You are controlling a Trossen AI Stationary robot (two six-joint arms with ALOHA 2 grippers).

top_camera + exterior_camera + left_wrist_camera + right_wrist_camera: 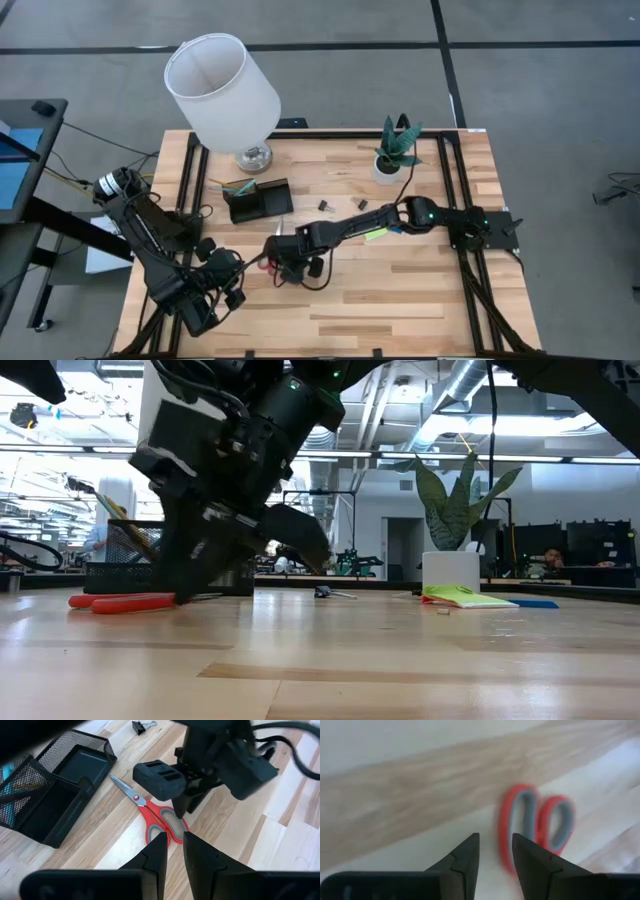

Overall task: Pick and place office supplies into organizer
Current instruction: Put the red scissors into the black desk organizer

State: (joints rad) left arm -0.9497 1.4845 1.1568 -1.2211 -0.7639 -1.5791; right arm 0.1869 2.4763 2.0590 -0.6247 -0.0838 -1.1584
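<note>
Scissors (pixel 159 817): flat on desk (pixel 400 290), at 5 o'clock of organizer (pixel 258 200), not yet lifted. Right pincer (pixel 495 851): narrow gap, empty, poised just beside handles. Left pincer (pixel 173 851): narrow, empty, waiting at 7 o'clock. Organizer holds pens; clips (pixel 325 206), notepad (pixel 462 595) remain out.

right end effector (pixel 285 262) lowered mid-table, left end effector (pixel 232 283) beside, fingers apart

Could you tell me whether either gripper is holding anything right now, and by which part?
Nothing is held: the right gripper hovers open beside the scissors; the left gripper waits empty.
</note>
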